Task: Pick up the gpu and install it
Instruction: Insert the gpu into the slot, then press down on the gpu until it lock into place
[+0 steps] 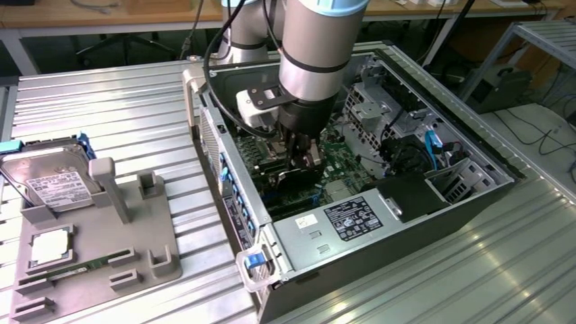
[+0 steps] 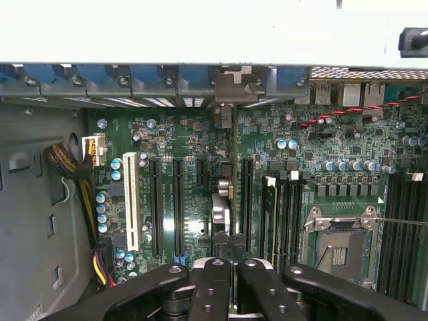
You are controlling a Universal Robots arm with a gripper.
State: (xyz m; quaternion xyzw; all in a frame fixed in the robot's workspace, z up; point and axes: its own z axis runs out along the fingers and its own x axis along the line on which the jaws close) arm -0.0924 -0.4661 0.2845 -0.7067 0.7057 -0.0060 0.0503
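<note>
Inside the open computer case point(image 1: 468, 145), down over the motherboard point(image 2: 180, 134), we find the gpu point(image 2: 224, 214) standing on edge among the long expansion slots, its silver bracket point(image 2: 231, 85) up against the rear wall of the case. From the wrist view we see it edge-on, as a thin strip running from that bracket straight back to the claw point(image 2: 225, 267). In the exterior view it is a dark shape point(image 1: 297, 178) directly under the claw point(image 1: 301, 160), well away from the tabletop point(image 1: 117, 101). The claw's fingers point(image 2: 208, 287) are pressed together right at the card's upper edge. We cannot tell whether a sliver of the card sits between them or whether they only bear on its top, and we cannot tell whether its connector is fully home in a slot. We judge the card to be light and stiff, but fragile. It is a thin board carrying small parts and a contact edge that would suffer from twisting or from a skewed push. Its smooth faces could slip between hard pads, so we would take hold across the thickness at the bare top edge, near the middle of its length, clear of the bracket and the contacts. Held there, the card hangs plumb and any pressing force runs straight down into the slot.
</note>
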